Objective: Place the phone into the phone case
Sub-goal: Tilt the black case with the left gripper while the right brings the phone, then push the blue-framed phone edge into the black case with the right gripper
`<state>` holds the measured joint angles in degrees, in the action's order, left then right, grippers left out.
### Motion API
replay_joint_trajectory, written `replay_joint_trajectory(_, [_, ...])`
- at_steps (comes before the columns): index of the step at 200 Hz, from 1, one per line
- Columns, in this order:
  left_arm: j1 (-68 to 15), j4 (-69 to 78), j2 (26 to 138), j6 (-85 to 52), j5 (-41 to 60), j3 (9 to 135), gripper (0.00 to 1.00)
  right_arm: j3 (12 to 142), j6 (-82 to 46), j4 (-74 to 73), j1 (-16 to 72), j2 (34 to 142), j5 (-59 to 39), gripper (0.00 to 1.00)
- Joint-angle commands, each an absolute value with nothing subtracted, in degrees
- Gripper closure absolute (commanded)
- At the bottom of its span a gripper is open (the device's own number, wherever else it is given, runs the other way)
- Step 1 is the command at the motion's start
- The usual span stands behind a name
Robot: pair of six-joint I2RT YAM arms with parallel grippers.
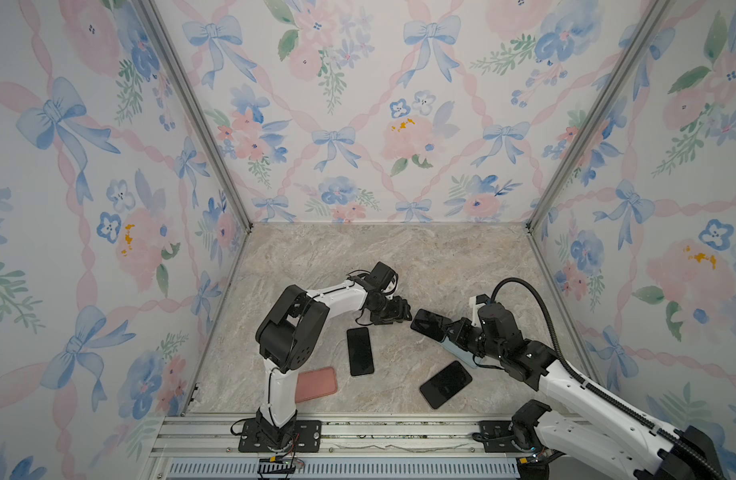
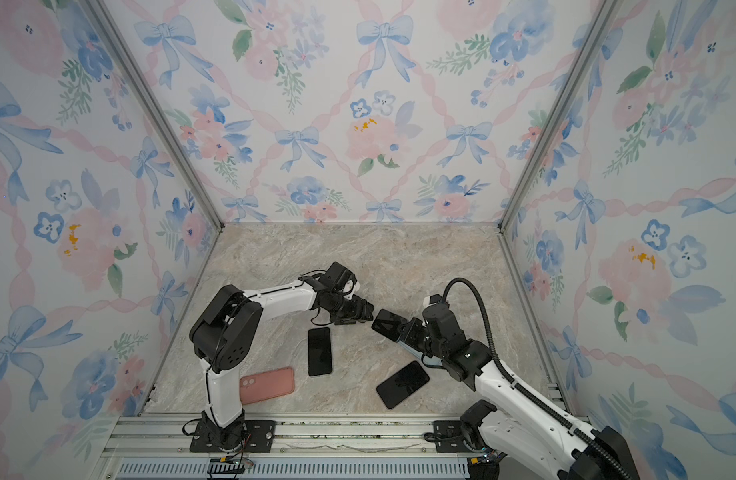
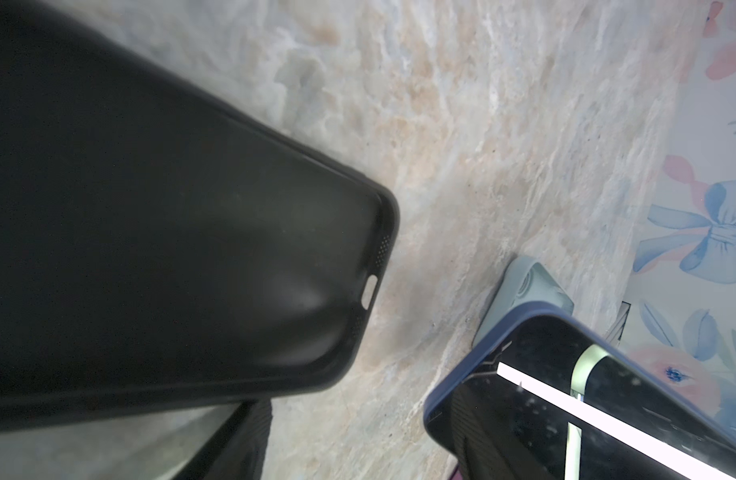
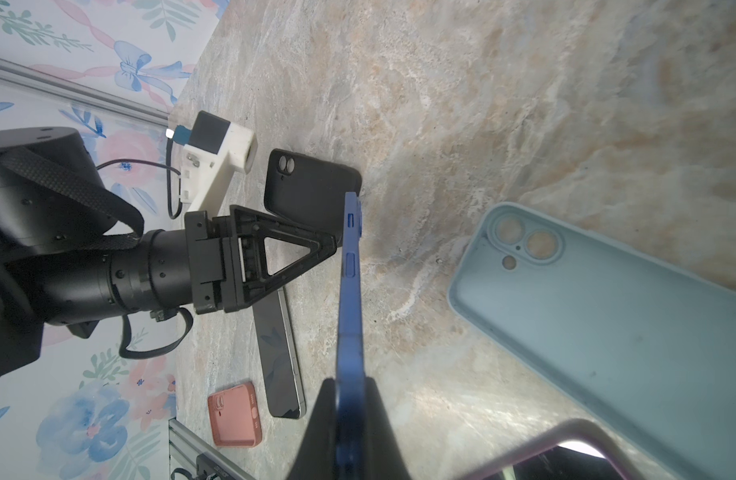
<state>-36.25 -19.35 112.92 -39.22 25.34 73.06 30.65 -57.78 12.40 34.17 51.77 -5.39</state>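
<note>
Carefully: the right gripper (image 4: pixel 349 384) pinches the blue-edged phone (image 4: pixel 352 291) on edge, just beside the black case (image 4: pixel 308 187), which the left gripper (image 2: pixel 364 311) seemingly clasps with jaws wide, tilted off the table (image 4: pixel 482 104). Seat the phone's corner inside the case's rim first, then press flat. Only the left wrist view shows the case's hollow; both top views lose it.

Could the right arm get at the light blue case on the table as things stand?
Probably not yet. The light blue case lies flat on the table close by the right gripper, so reach looks fine, but its jaws are shut on the blue-cased phone.
</note>
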Motion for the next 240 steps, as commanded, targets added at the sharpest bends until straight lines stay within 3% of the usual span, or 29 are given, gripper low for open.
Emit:
replay_joint_trajectory(1, [-35.53, -19.42, 114.8, -38.26, 26.59, 75.07, 0.3, 33.86, -57.03, 8.75, 33.97, 51.58, -6.17, 1.0])
replay_joint_trajectory(60, [-27.7, -19.93, 105.63, -36.45, 29.07, 72.44, 0.3, 36.99, -57.64, 2.33, 33.84, 58.47, -12.07, 1.0])
replay_joint_trajectory(129, [-15.92, -22.12, 109.5, -32.78, 31.47, 76.69, 0.31, 48.28, -56.45, -6.72, 30.69, 79.81, -23.93, 1.0])
replay_joint_trajectory(178, [-15.12, -22.06, 114.91, -32.87, 33.24, 79.13, 0.31, 54.52, -58.82, -11.42, 28.49, 91.9, -30.12, 1.0])
replay_joint_trajectory(240, [-15.81, -22.04, 118.51, -33.29, 33.77, 79.67, 0.34, 54.85, -59.5, -13.16, 26.74, 97.52, -31.37, 1.0])
